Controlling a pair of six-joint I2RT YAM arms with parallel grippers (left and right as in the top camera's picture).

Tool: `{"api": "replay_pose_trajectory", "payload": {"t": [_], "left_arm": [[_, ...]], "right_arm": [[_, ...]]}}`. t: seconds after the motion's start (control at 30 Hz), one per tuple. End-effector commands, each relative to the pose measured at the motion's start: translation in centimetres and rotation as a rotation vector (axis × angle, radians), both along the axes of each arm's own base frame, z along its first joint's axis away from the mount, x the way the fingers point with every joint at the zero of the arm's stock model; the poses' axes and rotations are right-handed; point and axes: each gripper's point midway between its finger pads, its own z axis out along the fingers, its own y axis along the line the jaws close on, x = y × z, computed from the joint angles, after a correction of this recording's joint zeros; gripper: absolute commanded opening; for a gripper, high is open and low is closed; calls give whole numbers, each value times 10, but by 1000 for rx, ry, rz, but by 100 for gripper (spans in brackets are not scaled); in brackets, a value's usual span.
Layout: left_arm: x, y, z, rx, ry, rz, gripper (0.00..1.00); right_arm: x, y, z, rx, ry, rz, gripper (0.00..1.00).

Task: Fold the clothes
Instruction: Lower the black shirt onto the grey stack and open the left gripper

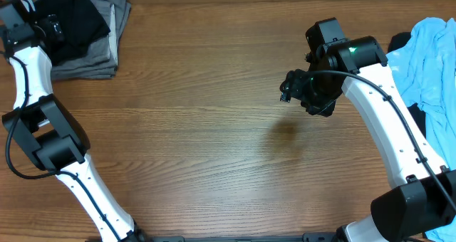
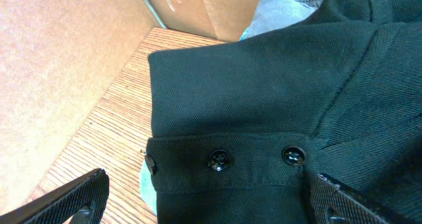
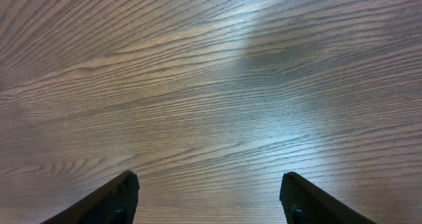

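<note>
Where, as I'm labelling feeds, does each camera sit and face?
Overhead: above the table, looking straight down; both arms show, left gripper at the black garment, right gripper over bare wood.
Left wrist: on the left arm, facing the black garment; own open fingers at bottom.
Right wrist: on the right arm, facing bare table; own open fingers at bottom.
Shared: overhead and left wrist both see the black garment.

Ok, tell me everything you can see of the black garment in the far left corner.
The black garment is a dark, finely textured shirt lying crumpled on a stack of folded grey clothes. Its placket shows two dark buttons and stitched seams. Some pale blue fabric peeks out behind it. The left hand sits open right over it.
</note>
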Motion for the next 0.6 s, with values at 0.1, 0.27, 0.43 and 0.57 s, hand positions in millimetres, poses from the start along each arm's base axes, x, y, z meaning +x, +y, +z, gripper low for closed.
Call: {"api": "replay_pose_trajectory", "payload": {"t": [0.1, 0.27, 0.43, 0.57], "left_arm": [[6, -13, 47, -6, -82, 14, 100], [14, -42, 82, -51, -161, -23, 100], [16, -67, 68, -88, -105, -61, 63], [10, -76, 33, -174, -33, -25, 15]], "right_arm": [[1, 0, 0, -9, -6, -1, 73], [2, -3, 0, -24, -12, -1, 74], [2, -4, -1, -33, -14, -2, 74], [2, -4, -1, -33, -13, -2, 75]]}}
